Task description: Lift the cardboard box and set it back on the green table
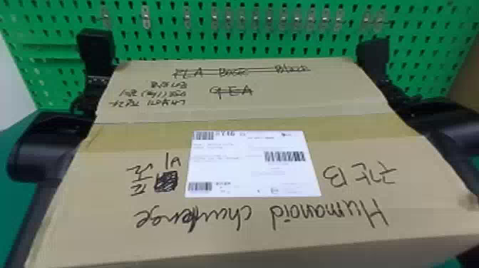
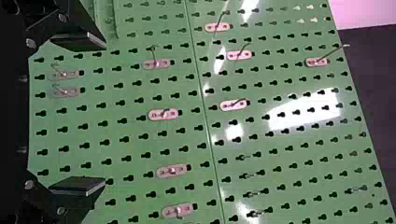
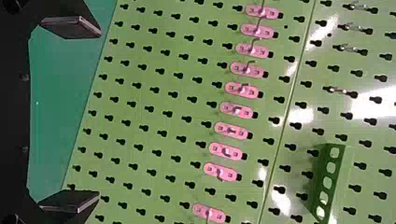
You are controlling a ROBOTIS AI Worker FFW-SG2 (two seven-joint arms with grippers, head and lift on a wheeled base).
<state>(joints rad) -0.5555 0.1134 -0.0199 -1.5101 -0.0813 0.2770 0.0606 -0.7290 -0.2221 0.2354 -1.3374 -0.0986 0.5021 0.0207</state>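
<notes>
so the cardboard box (image 1: pixel 89 214) looks pinned between the left arm (image 1: pixel 42 149) and right arm (image 1: pixel 445 124). left end effector (image 2: pixel 103 114) and right end effector (image 3: pixel 99 113) are wide open past its far edge, gripping nothing. uneven squeeze could let it slip or tilt, catching a corner on the green tabletop (image 1: pixel 7 206).

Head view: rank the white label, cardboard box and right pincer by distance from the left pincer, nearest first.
1. Cardboard box: its left edge is right beside the left pincer.
2. White label: around the middle of the box's top.
3. Right pincer: at the box's far right corner.
</notes>
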